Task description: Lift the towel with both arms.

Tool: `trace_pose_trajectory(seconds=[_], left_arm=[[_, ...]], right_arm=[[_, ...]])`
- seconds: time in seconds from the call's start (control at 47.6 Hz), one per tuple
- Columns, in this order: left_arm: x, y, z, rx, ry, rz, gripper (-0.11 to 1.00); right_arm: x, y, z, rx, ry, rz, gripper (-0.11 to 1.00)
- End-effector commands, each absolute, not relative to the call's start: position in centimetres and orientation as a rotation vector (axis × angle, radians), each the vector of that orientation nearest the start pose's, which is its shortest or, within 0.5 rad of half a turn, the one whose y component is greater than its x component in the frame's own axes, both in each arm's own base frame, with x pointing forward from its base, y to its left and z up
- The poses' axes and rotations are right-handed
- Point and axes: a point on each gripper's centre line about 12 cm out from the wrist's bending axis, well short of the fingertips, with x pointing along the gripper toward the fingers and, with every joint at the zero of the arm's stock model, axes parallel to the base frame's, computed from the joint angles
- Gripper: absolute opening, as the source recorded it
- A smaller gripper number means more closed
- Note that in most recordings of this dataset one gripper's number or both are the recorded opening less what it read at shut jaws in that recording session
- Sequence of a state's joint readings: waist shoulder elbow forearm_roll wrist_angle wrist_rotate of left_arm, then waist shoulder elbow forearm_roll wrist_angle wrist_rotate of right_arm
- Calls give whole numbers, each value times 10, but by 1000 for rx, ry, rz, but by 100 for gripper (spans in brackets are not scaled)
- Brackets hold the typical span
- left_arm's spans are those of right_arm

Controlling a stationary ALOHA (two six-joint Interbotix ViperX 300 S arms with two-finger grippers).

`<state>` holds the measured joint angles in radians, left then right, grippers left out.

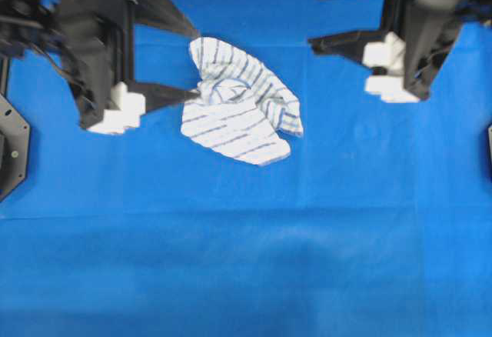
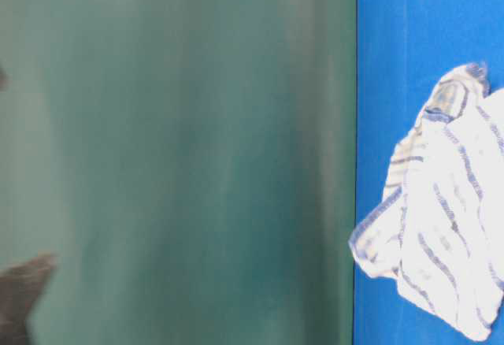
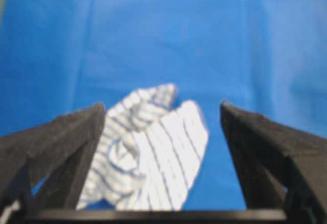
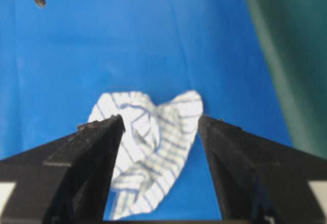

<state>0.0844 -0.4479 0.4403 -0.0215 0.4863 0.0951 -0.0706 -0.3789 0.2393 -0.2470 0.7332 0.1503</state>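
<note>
The towel (image 1: 240, 102) lies crumpled between both open end effectors, gripped by neither.

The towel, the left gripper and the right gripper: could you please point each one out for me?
towel (image 1: 238, 114): overhead view, crumpled striped middle.
left gripper (image 1: 197, 61): overhead view, gap between its open fingertips.
right gripper (image 4: 161, 124): right wrist view, gap between its open fingertips.

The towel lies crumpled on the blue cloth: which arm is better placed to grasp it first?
Probably left. The left end effector is open high above the table, beside the towel in the overhead view, while the open right end effector stands clearly apart from it.
</note>
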Motion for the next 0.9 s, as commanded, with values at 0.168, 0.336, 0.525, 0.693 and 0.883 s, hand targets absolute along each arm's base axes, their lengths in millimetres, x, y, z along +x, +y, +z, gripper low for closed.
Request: trace_pose_trajectory(seconds=[0.168, 0.336, 0.525, 0.693, 0.883], left_arm=[[327, 19, 308, 49, 501, 34, 89], [325, 10, 270, 53, 537, 10, 89], [331, -3, 234, 60, 564, -27, 89], [338, -5, 192, 44, 635, -27, 89], [350, -6, 150, 34, 719, -26, 89]], right_arm=[[344, -39, 348, -22, 601, -190, 63], [351, -36, 308, 2, 626, -173, 63], [362, -35, 257, 32, 690, -160, 63], [373, -34, 216, 59, 758, -157, 63], [384, -32, 178, 88, 803, -151, 63]])
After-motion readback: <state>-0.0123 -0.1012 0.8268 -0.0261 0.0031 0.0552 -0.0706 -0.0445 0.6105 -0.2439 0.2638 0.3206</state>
